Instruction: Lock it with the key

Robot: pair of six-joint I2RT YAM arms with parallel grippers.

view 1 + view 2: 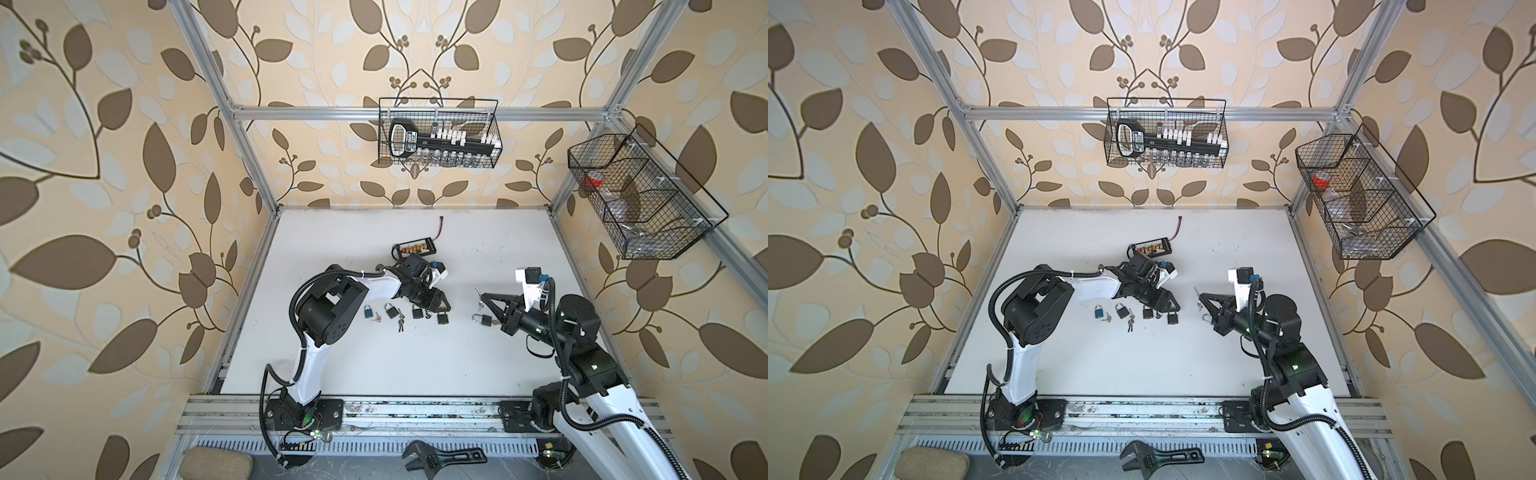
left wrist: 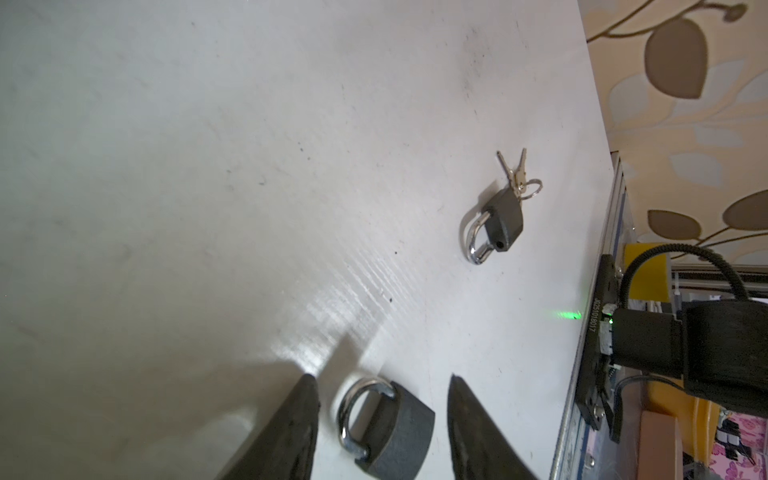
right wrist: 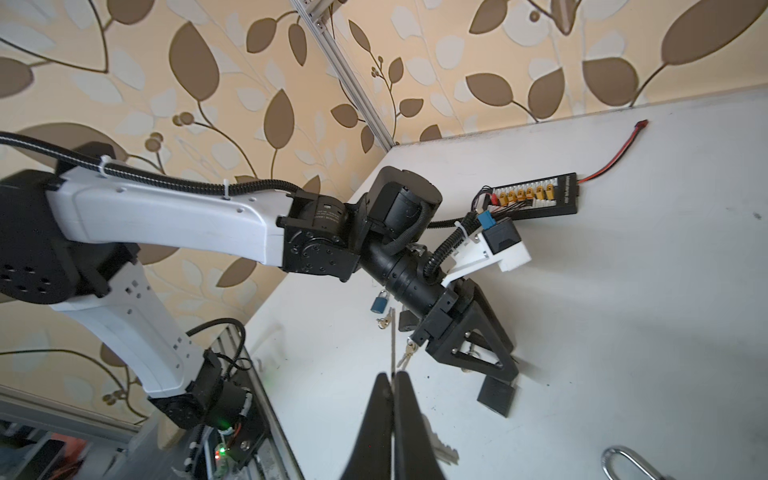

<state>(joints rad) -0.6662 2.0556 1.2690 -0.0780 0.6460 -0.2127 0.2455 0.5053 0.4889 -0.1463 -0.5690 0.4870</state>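
White table (image 1: 374, 365), both top views read left to right. At the far left of the row a blue padlock (image 1: 368, 311) lies flat with a small pair of keys (image 1: 377, 318) just beside it. Next comes a black padlock (image 1: 390, 311), with a second key bunch (image 1: 401, 325) at its lower corner; I cannot tell whether they touch. A third padlock (image 1: 417, 312) sits close against the body of the left arm's tool. The left gripper (image 2: 382, 377) is low at the right end of the row, its jaws parted to a middling width and straddling a dark grey padlock (image 2: 399, 432). The left wrist view shows bare table between that lock and each of the fingers (image 2: 299, 415), so nothing is gripped. Its shackle looks seated at both ends. After a stretch of bare table comes the right gripper (image 3: 392, 375), jaws pressed together on a key (image 1: 478, 290) that sticks out past the tips. A further key shows just beside the fingers in the right wrist view. The open padlock (image 1: 484, 319) lies flat near that gripper, not touching it. In the left wrist view one shackle leg is out of the body and keys on a ring lie at the opposite end. I cannot tell whether one sits in the keyhole.
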